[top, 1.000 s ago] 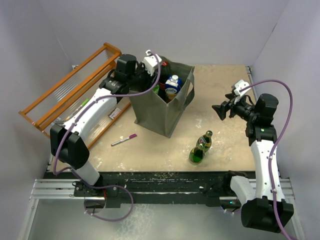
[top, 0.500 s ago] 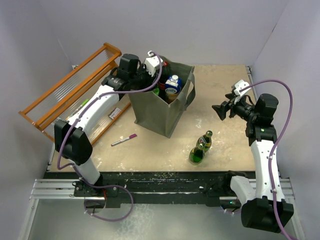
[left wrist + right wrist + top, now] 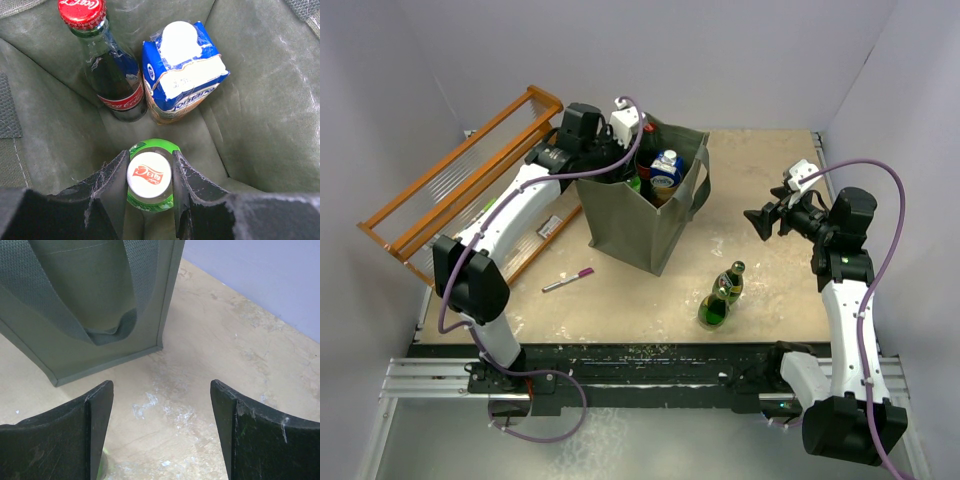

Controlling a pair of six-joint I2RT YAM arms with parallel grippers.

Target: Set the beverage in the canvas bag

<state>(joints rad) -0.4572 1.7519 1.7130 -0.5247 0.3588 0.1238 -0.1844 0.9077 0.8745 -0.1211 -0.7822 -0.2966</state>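
Observation:
The grey-green canvas bag point(image 3: 645, 215) stands at the table's middle back. My left gripper point(image 3: 149, 175) reaches down into its mouth and is shut on a green bottle with a white cap point(image 3: 148, 174). Inside the bag a cola bottle with a red cap point(image 3: 112, 75) and a blue carton point(image 3: 182, 70) stand against the far wall. The carton's top also shows in the top view point(image 3: 666, 168). My right gripper point(image 3: 757, 220) is open and empty, above the table to the right of the bag. Its view shows the bag's side and a loop handle point(image 3: 100, 300).
Two green bottles point(image 3: 723, 295) stand on the table in front of the bag, near the front edge. A pink pen point(image 3: 568, 281) lies to the bag's front left. The orange wooden rack point(image 3: 460, 180) leans at the back left. Pale lavender walls enclose the table.
My left arm has pushed slightly deeper over the bag's mouth with the green bottle. The right arm has not moved.

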